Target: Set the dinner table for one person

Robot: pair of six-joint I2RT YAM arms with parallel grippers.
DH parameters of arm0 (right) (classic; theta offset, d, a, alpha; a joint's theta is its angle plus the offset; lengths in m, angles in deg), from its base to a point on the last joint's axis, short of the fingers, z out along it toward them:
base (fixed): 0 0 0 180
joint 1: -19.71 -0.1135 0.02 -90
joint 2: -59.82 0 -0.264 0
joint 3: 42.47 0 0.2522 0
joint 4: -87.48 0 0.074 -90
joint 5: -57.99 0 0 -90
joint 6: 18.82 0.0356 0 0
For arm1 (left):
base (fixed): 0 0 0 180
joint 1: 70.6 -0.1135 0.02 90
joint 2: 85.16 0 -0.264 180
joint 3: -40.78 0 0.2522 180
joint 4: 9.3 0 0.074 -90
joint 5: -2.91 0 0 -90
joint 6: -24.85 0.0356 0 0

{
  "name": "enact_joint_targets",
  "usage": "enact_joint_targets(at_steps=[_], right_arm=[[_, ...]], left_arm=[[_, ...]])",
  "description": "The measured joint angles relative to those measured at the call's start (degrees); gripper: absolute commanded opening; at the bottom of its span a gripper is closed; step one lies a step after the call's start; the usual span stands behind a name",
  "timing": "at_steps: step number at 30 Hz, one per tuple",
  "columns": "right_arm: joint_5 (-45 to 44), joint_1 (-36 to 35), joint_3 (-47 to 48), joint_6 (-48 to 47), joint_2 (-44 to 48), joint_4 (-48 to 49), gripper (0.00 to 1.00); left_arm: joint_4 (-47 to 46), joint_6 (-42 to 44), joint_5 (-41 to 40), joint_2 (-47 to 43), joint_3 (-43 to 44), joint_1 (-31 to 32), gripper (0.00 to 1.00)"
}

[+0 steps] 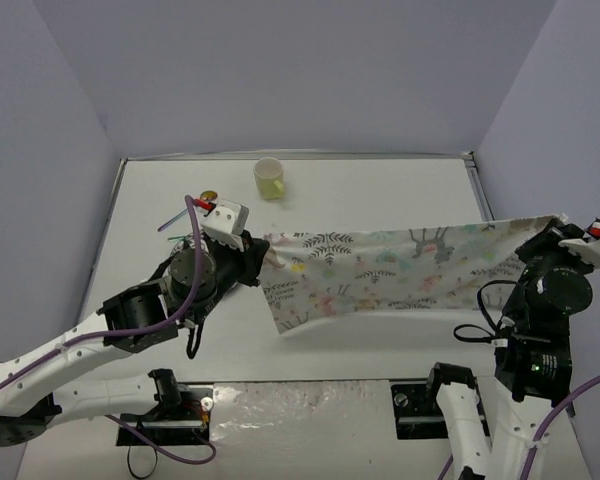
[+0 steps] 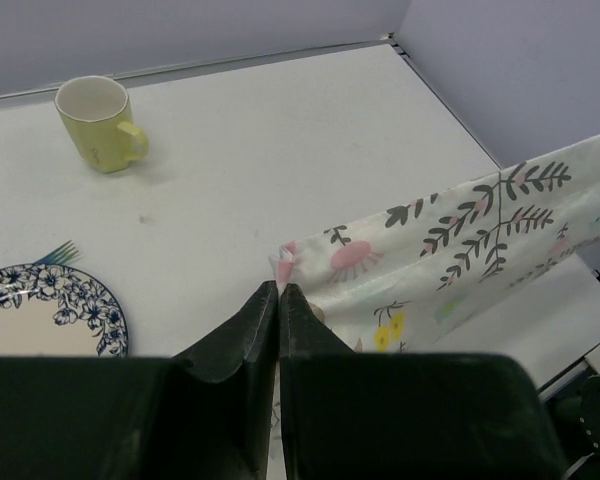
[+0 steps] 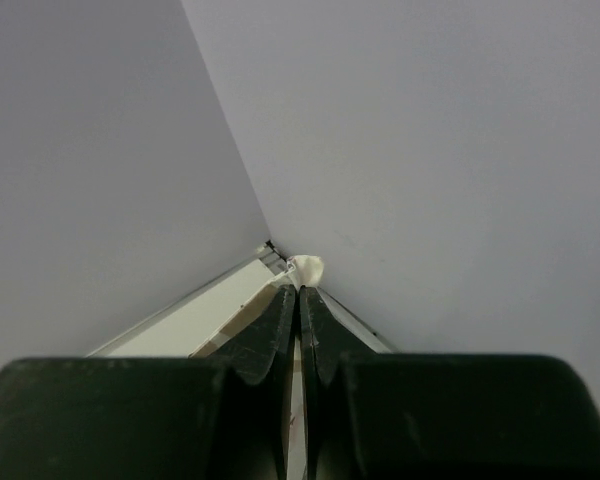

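Mat-spreading step, looks like: left hand [image 2: 279,290] and right hand [image 3: 299,292] both pinch tight on corners of the mat [image 1: 380,265], stretched over the bench [image 1: 380,195]. Next up, probably lowering it flat together.

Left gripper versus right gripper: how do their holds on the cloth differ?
The left gripper pinches a cloth corner over the table; the right gripper pinches the opposite end at the table's right edge. Cloth spreads beside the left gripper; only a nub shows past the right gripper. Both are shut on it.
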Motion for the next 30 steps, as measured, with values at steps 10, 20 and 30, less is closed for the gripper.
enact_joint_targets(at_steps=[10, 20, 30], right_arm=[[-5.27, -0.02, 2.09, 4.50, -16.07, -7.57, 0.00], [-3.22, 0.44, -5.44, 6.92, -45.10, -2.37, 0.00], [-1.55, 2.75, -3.67, 6.70, -65.40, 4.15, 0.00]], left_arm=[[-2.17, -8.61, 0.77, 15.16, -1.72, -8.15, 0.00], [-9.91, -12.65, 8.53, 44.58, 1.69, -21.09, 0.00], [-12.66, -10.86, 12.28, 62.20, 12.01, -25.17, 0.01]])
